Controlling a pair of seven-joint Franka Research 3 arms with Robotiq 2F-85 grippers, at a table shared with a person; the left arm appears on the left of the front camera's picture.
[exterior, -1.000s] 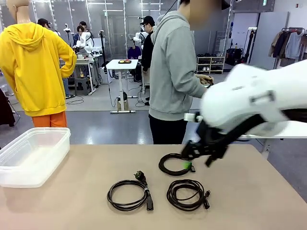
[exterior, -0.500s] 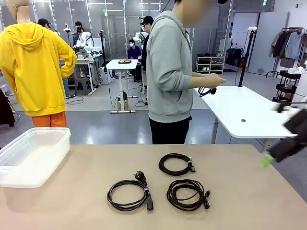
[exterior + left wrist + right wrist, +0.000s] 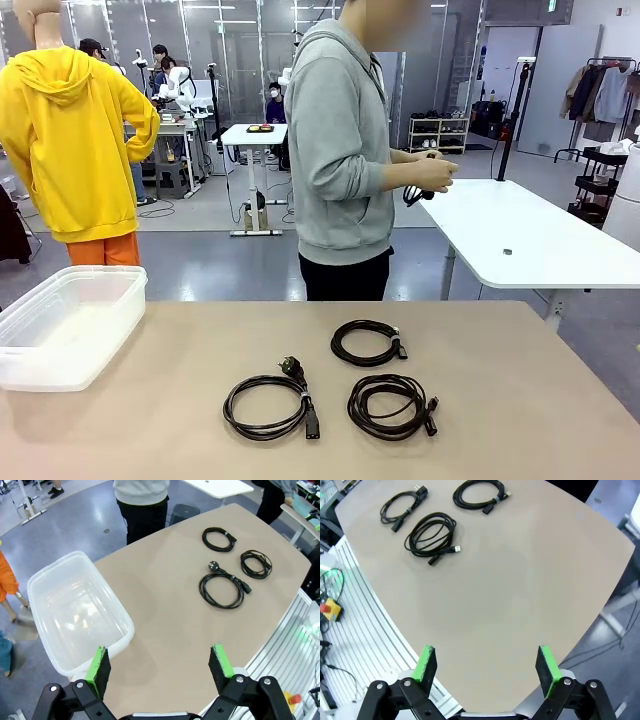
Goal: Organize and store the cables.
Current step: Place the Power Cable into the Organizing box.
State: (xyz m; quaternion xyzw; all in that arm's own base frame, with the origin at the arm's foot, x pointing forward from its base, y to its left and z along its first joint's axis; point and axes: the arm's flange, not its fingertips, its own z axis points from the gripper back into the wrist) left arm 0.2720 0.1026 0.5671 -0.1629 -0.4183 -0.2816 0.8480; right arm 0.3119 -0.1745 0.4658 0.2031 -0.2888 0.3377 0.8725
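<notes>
Tabletop [image 3: 520, 400] cables [image 3: 336, 345] unmoved; right tool [image 3: 485, 652] now aloft

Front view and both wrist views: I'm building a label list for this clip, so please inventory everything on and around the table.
power cord coil: one, black, table's near middle
thin cable coil: one, black, to its right
far cable coil: one, black, behind those two
held cable: one, black, in the person's hands
storage bin: one, clear plastic, table's left end
table: one, tan
white table: one, behind, right
person: one, grey hoodie, far side
left pincer: black, green pads, open, above bin end
right pincer: same colours, open, above bare tabletop
</notes>
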